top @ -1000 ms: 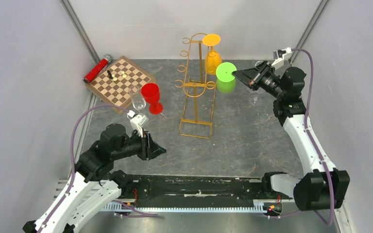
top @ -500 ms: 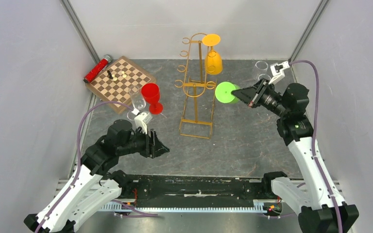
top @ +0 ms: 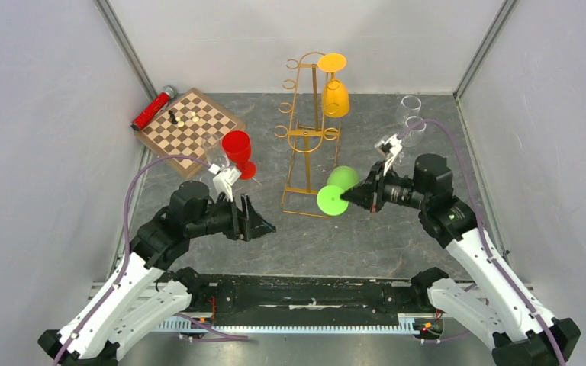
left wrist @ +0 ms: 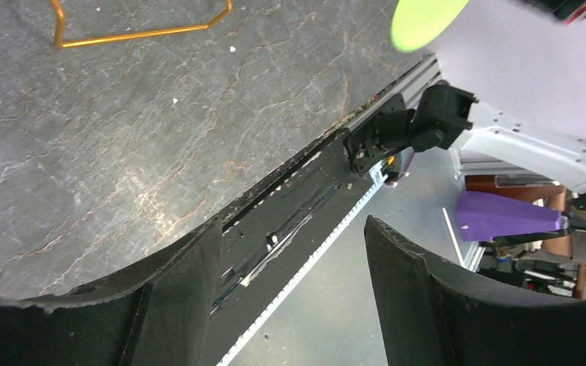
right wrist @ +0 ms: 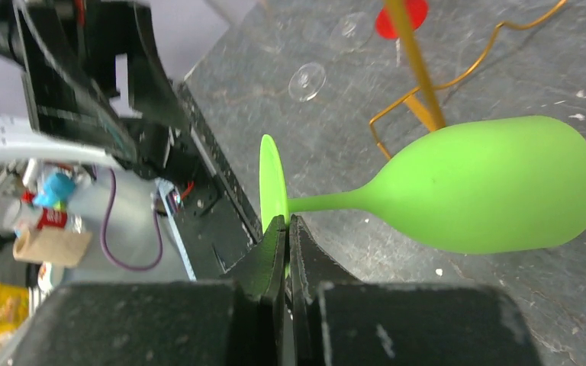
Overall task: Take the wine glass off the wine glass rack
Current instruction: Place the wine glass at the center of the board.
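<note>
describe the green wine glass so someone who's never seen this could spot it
Find the gold wire rack mid-table. Just right of its base, the right gripper pinches a wine glass by its foot, holding it upside down. It is lime green; the orange glass hangs on the rack and the red glass stands left.

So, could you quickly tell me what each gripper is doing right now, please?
Left gripper: open, holding nothing.
Right gripper: closed on the green wine glass, at its foot.
</note>
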`<state>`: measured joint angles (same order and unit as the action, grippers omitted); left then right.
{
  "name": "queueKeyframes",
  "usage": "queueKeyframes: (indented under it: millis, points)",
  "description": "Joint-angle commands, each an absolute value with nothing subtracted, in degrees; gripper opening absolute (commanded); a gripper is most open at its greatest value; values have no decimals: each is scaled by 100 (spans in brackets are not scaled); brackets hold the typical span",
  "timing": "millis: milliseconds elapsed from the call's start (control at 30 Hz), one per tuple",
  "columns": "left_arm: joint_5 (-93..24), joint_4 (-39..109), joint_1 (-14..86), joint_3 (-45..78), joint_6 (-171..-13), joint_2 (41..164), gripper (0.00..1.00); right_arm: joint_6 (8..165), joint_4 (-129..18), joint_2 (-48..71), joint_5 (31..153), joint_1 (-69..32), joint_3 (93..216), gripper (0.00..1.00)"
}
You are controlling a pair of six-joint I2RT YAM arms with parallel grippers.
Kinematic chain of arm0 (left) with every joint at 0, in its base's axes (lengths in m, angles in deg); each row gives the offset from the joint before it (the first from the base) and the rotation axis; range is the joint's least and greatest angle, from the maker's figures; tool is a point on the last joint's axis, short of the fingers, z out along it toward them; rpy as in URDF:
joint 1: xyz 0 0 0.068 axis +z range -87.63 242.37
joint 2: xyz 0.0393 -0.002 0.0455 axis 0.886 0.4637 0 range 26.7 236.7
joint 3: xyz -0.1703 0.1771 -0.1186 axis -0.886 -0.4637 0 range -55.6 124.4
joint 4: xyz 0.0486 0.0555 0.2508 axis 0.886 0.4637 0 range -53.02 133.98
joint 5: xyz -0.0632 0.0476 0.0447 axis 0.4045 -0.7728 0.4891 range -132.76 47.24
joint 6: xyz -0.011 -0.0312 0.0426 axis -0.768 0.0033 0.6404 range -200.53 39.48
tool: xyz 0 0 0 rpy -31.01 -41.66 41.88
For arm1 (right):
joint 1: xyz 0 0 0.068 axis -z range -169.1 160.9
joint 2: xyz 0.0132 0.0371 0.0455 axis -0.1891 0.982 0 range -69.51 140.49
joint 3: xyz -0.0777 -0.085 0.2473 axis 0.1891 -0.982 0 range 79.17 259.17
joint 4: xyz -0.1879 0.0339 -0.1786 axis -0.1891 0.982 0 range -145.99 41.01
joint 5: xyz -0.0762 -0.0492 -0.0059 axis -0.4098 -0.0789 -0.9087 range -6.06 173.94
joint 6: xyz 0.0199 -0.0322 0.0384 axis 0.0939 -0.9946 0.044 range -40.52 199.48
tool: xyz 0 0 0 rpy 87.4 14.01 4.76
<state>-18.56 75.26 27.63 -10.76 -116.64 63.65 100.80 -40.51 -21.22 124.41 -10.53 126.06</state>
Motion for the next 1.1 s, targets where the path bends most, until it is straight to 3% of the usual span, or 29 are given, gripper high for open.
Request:
queueKeyframes:
  millis: [0, 767, 1067]
  points:
    - [-1689, 7174, 2783, -718, -12236, 6344, 75, 9051, -3992, -2423, 12415, -1503, 12494, 0]
    - [-951, 6159, 2783, -1006, -13608, 6310, 77, 7199, -4567, -2096, 11947, -3673, 13233, 0]
    - [-927, 6042, 2783, -1147, -13773, 6149, 79, 6351, -4885, -1696, 10981, -4884, 13474, 0]
